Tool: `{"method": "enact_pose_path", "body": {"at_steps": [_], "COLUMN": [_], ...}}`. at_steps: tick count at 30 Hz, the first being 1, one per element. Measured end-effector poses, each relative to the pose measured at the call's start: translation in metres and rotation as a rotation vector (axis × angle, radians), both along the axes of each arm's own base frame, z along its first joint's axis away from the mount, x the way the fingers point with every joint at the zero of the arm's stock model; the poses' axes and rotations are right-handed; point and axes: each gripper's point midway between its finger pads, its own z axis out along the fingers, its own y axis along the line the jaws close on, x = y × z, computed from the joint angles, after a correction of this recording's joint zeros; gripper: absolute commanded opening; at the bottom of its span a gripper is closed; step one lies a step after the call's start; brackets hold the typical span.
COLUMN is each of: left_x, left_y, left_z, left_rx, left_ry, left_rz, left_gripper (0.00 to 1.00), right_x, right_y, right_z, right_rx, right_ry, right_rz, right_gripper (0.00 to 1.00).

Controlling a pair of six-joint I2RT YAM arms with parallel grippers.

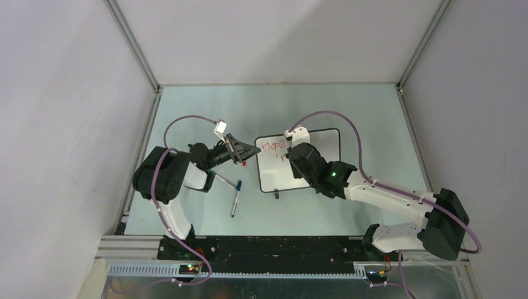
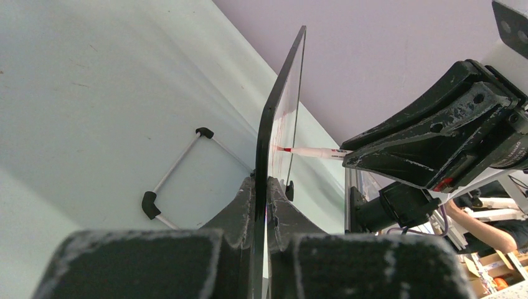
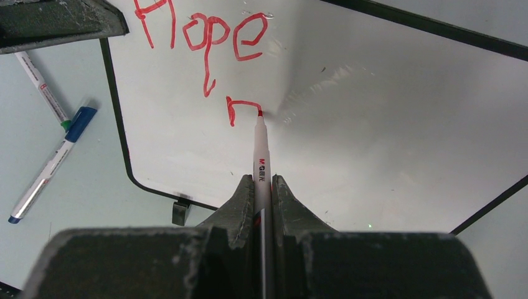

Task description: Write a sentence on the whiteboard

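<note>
The whiteboard sits mid-table, and my left gripper is shut on its left edge. In the left wrist view the fingers pinch the black-framed board edge. My right gripper is over the board, shut on a white red-tipped marker. The marker tip touches the board. The sentence reads "Hope" in red, with a started "n" below it at the tip. The marker also shows in the left wrist view, touching the board's face.
A blue-capped marker and a second pen lie on the table left of the board. They also show in the right wrist view as the blue one and a green-tipped one. A black board foot stands at the near edge. A thin white rod with black elbows lies behind the board.
</note>
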Motion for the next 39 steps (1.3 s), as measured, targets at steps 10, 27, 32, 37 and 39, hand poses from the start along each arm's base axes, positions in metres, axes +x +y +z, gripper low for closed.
{"method": "enact_pose_path", "body": {"at_steps": [10,27,32,37,39], "left_x": [0.000,0.000,0.000,0.000,0.000], "left_y": [0.000,0.000,0.000,0.000,0.000], "left_z": [0.000,0.000,0.000,0.000,0.000], "left_rx": [0.000,0.000,0.000,0.000,0.000], "left_ry": [0.000,0.000,0.000,0.000,-0.001], "left_rz": [-0.001,-0.002,-0.002,-0.002,-0.002], "left_gripper": [0.00,0.00,0.00,0.00,0.00], "right_x": [-0.008,-0.018,-0.018,-0.015,-0.014], "right_y": [0.000,-0.003,-0.004,-0.007,-0.008], "right_z": [-0.007,0.002,0.011,0.011,0.011], "right_rx": [-0.013,0.010,0.031,0.025,0.022], "right_ry": [0.021,0.021,0.005,0.001,0.001], "right_rz": [0.009,0.034,0.041,0.034,0.031], "right_gripper": [0.00,0.00,0.00,0.00,0.00]}}
